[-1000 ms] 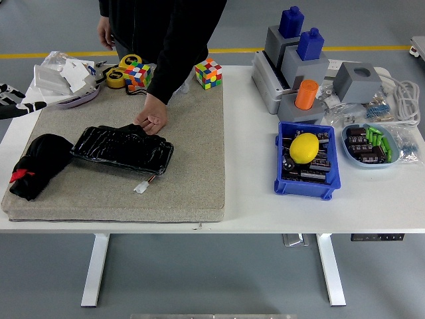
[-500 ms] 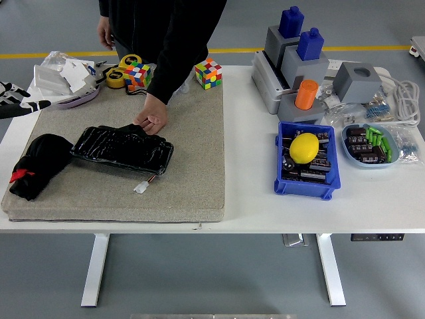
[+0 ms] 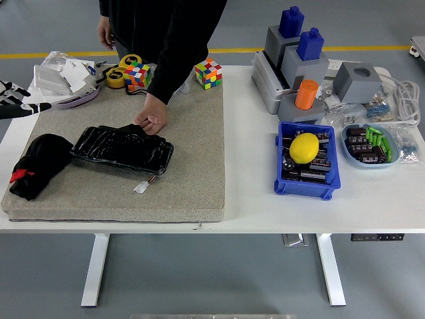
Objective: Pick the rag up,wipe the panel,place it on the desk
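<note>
- While only its tip shows at the left edge of the view, the robot's left hand (image 3: 13, 100) sits above the surface's far left part, with white-and-black fingers (image 3: 8, 86) spread and holding nothing.
- No right hand of the robot shows.
- Nearest those fingers, a pale tray (image 3: 78, 100) with white packets stands at the far left corner of the grey mat (image 3: 192, 173).
- On the mat's near left part lies the rag (image 3: 38, 163), a bunched black cloth with a small red spot, its right side touching the panel's left end.
- Just right of the rag lies the panel (image 3: 123, 147), black and glossy, with a short lead and white plug by its near right corner.
- A person's hand (image 3: 153, 121) rests on the panel's far edge, fingers curled down onto it.
- Two puzzle cubes (image 3: 208, 72) and tape rolls stand along the mat's far edge.
- On the surface's right half, a blue bin (image 3: 331, 174) holds a lemon (image 3: 305, 147) beside grey blocks.
</note>
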Controlling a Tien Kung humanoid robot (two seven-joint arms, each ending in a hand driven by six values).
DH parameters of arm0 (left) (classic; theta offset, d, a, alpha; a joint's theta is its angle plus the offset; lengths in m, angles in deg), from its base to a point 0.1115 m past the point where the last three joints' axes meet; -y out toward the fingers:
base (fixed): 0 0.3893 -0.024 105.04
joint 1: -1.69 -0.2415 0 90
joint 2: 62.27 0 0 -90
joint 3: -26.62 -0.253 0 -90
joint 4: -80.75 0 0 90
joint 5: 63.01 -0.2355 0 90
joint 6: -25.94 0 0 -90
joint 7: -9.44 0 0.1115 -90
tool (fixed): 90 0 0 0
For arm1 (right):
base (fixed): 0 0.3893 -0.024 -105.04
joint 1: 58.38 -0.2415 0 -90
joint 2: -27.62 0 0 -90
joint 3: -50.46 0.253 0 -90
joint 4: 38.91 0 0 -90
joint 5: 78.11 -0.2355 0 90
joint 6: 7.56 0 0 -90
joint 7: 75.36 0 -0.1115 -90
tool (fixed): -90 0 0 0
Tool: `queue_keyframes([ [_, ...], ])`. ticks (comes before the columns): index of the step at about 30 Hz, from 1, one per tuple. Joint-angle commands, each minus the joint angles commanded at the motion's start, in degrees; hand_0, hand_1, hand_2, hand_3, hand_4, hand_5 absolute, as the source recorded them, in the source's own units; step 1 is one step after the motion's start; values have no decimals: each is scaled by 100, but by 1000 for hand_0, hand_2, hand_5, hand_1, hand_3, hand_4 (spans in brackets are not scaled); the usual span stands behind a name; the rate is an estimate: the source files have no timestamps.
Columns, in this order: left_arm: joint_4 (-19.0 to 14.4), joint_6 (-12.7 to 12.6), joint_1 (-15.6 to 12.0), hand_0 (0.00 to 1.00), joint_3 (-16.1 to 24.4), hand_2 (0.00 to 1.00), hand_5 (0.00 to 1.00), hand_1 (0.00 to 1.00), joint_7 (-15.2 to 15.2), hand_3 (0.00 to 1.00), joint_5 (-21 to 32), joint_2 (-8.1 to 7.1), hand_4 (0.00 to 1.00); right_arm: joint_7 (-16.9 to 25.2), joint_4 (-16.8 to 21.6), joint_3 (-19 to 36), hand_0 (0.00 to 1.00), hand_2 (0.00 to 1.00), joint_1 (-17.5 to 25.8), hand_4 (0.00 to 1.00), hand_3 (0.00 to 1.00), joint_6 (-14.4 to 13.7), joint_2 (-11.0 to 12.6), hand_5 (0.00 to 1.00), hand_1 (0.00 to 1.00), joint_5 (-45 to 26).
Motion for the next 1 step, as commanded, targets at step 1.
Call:
queue_keyframes([
  [1,0,3,-3,548,15,701,762,677,1,790,12,6,998,2,-3,-1,728,684,1,998,593,2,-7,509,679,-6],
])
